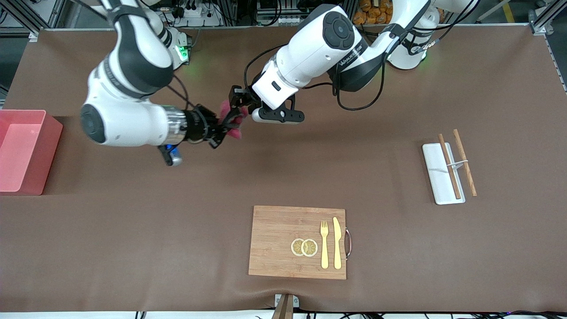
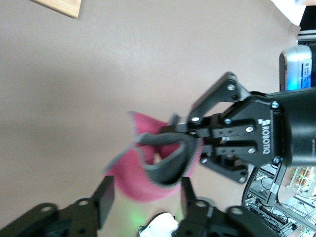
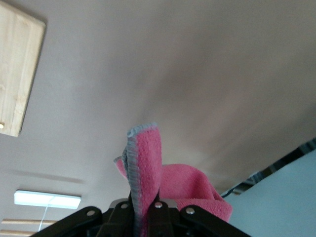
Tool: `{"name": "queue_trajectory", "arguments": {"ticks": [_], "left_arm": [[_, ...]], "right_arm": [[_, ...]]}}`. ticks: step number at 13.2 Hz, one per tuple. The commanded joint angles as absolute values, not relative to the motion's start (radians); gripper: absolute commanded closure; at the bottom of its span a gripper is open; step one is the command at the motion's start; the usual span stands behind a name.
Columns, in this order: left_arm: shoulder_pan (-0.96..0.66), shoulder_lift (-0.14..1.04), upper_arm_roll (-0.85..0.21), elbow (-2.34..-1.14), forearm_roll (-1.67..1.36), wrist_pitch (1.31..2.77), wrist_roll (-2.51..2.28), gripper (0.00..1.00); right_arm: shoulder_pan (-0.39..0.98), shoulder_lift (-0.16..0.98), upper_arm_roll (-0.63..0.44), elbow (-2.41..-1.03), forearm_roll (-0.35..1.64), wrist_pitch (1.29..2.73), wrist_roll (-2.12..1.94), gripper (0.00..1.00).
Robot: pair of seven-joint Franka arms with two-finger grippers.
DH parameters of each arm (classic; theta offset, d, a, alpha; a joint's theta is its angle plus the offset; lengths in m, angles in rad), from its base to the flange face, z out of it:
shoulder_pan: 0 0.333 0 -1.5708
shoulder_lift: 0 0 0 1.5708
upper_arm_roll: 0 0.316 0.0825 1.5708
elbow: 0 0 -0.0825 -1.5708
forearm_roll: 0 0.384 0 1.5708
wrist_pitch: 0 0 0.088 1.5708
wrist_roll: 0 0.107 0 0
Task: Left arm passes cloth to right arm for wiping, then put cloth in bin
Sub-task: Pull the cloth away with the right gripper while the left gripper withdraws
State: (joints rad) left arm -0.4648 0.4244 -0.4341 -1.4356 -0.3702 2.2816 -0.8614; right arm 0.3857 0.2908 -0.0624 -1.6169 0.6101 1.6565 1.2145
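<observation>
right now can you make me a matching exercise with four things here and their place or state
Things:
1. cloth
2. left gripper
3. bin
4. fork

Place or state:
A. on the cutting board
B. open beside the cloth
C. pinched in the right gripper
D. at the right arm's end of the table

Pairs: 1-C, 2-B, 3-D, 4-A

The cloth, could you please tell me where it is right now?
In the front view the cloth is up in the air over bare table, clamped in the right gripper, with the open left gripper right beside it, between the two arms.
</observation>
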Motion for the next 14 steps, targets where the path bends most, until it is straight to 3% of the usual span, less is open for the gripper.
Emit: {"name": "queue_trajectory", "arguments": {"ticks": [1,3,7,11,14], "left_arm": [[-0.427,0.39,-0.426,-1.439,-0.356,2.27,-0.848,0.0],[-0.367,0.38,-0.426,-1.44,-0.33,2.212,-0.842,0.0],[-0.226,0.351,-0.426,-1.447,-0.214,2.077,-0.828,0.0],[-0.123,0.334,-0.426,-1.448,-0.056,1.952,-0.827,0.0],[-0.039,0.334,-0.428,-1.447,0.041,1.89,-0.812,0.0]], "right_arm": [[0.403,0.279,-0.052,-1.646,0.455,1.684,1.146,1.0],[0.463,0.281,-0.052,-1.712,0.276,1.784,1.128,1.0],[0.465,0.278,-0.054,-1.952,0.171,2.098,0.968,1.0],[0.35,0.276,-0.055,-2.0,0.069,2.129,0.809,1.0],[0.131,0.281,-0.054,-2.0,0.058,2.138,0.443,1.0]]}}
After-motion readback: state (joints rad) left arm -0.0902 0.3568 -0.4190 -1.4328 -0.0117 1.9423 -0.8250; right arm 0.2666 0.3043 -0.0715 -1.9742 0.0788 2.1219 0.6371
